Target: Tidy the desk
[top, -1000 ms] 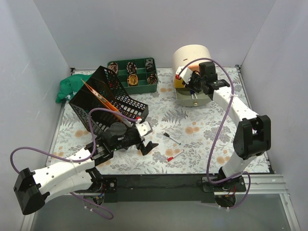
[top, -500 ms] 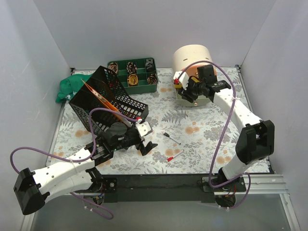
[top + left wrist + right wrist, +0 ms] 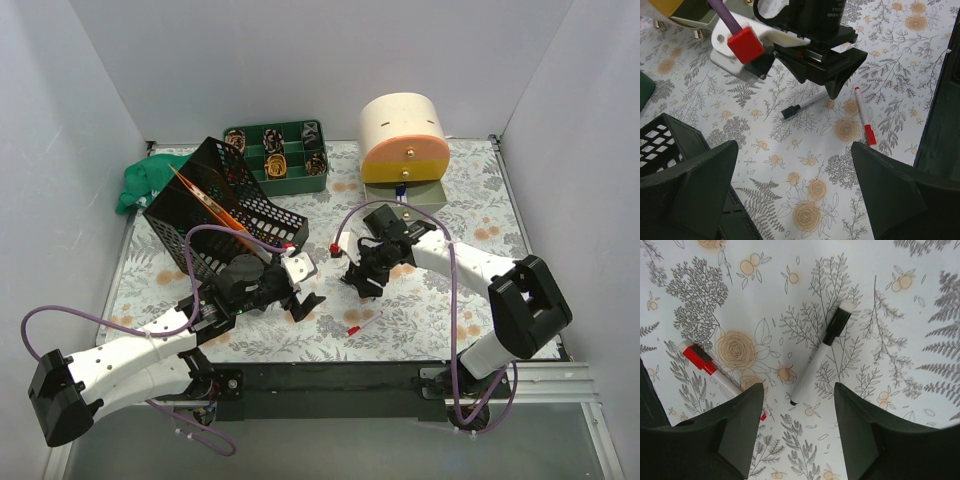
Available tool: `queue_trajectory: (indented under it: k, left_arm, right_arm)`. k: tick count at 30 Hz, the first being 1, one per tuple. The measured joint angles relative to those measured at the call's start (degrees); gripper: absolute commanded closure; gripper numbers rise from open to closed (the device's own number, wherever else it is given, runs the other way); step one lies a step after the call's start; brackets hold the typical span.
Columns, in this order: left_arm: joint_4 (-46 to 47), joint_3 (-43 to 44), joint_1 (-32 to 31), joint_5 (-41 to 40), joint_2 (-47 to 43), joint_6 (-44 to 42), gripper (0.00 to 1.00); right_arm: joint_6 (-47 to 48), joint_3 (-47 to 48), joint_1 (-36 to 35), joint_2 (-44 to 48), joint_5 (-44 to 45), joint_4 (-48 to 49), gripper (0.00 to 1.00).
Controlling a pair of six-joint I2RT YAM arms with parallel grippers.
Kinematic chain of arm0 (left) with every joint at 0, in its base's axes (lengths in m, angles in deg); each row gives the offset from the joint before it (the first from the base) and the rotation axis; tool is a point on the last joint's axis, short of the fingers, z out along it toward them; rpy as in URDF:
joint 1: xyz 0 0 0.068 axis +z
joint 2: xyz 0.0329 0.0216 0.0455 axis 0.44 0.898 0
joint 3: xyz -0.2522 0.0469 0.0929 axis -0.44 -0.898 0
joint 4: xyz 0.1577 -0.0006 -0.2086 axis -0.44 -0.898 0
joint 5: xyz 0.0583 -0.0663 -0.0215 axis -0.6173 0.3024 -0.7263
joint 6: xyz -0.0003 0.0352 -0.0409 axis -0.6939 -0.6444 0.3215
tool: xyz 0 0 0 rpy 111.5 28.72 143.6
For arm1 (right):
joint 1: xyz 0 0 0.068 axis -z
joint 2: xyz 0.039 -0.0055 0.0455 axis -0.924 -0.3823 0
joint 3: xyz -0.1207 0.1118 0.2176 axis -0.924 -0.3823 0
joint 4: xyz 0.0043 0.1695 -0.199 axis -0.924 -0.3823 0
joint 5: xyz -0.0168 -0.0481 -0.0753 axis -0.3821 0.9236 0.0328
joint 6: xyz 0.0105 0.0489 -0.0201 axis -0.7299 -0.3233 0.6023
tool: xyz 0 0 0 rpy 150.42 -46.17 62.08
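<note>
Orange-flowered desk (image 3: 410, 312) spread before me under both arms, the left gripper (image 3: 305, 303) gaping empty farther away, while the right gripper (image 3: 797, 390), partly open and empty, hovered directly over the black-capped marker (image 3: 815, 362), lying slantwise between its jaws.

The desk (image 3: 480, 200) looks to me like a smooth, matt printed sheet. The black-capped marker (image 3: 817, 357) and red-capped marker (image 3: 715, 372) look like smooth white plastic. I read the rack (image 3: 215, 200) as black mesh with a slight sheen and the green rag (image 3: 145, 180) as crumpled cloth. The right gripper (image 3: 797, 392) has matt black plastic fingers (image 3: 735, 430).
</note>
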State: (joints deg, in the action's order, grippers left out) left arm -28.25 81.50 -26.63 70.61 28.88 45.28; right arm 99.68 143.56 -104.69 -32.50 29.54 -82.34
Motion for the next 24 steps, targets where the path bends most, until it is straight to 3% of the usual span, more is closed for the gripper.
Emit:
queue_trajectory:
  k: [14,24]
  left_arm:
    - [-0.46,0.00,0.00,-0.63,-0.22,-0.63,0.02]
    - [-0.48,0.00,0.00,-0.63,-0.61,-0.85,0.02]
  right_arm:
    - [-8.74,-1.18,-5.29,-5.79,13.94,4.50,0.36]
    - [-9.90,-0.63,-7.50,-7.85,18.29,5.42,0.61]
